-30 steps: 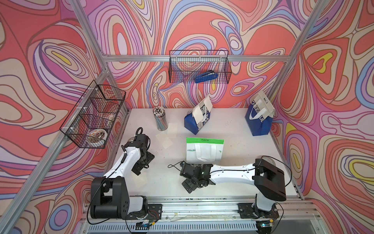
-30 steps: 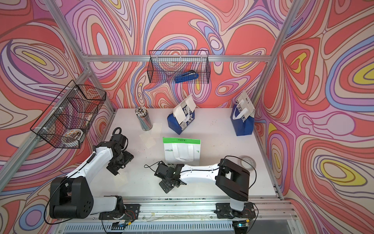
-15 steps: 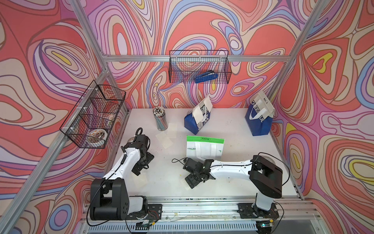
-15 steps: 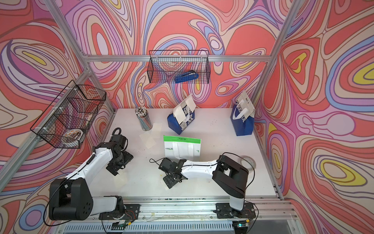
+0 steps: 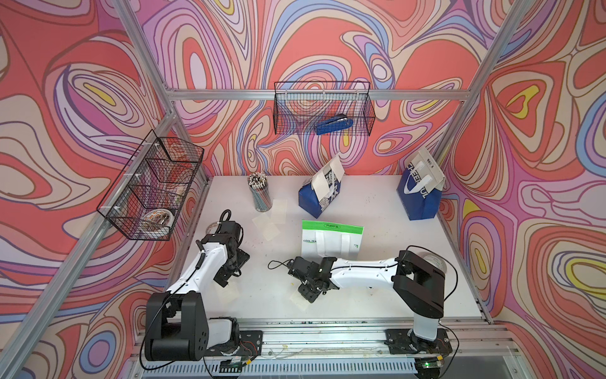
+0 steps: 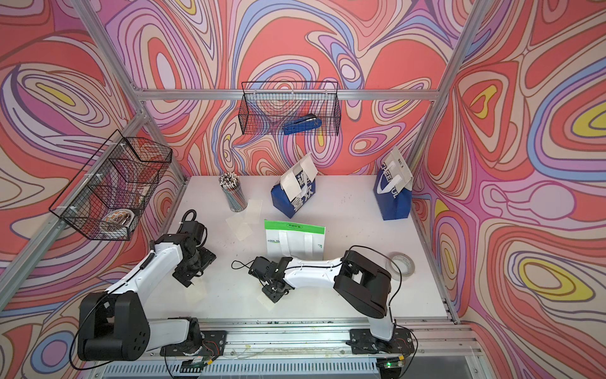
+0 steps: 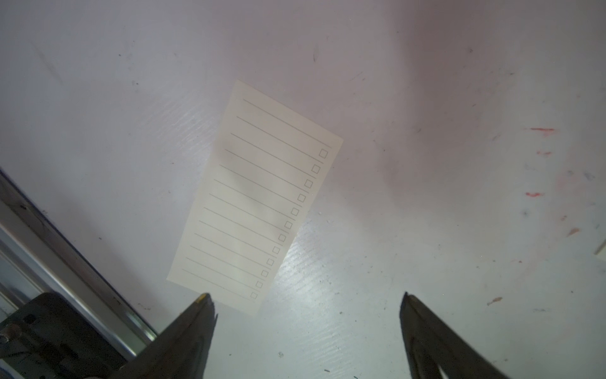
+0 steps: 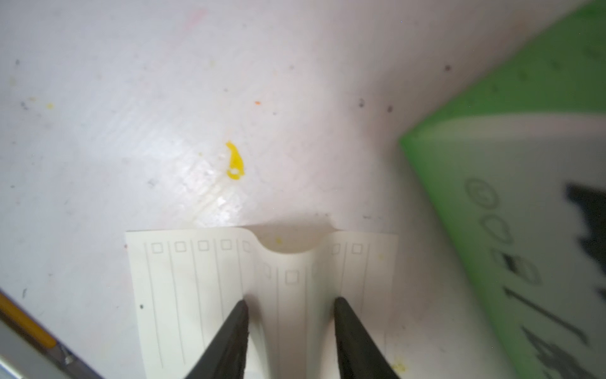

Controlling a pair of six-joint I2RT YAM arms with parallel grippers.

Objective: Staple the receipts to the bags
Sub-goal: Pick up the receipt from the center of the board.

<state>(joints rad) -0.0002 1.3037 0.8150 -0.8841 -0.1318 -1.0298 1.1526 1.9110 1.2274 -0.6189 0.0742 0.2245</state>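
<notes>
Blue bags: two standing blue-white paper bags (image 5: 319, 193) (image 5: 419, 193) carry white slips.
Green bag: flat green-white paper bag (image 5: 331, 239) bare, unstapled.
Right gripper (image 8: 290, 315): jaws narrowing, pinching lined white paper receipt (image 8: 196, 288), buckled.
Left gripper (image 7: 305, 305): wide, empty, over another receipt (image 7: 255, 197).
Stapler: blue stapler (image 5: 333, 124) untouched in wire basket (image 5: 369, 111).

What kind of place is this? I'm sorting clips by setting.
Likely a robot test cell, not a shop: a white table boxed by swirl-printed walls on aluminium framing, with wire baskets clipped on.

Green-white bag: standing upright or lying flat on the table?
Lying flat. In both top views the green-white bag shows the upper part of its printed face upward with both white handles spread across it, while the two blue bags stand upright behind it.
</notes>
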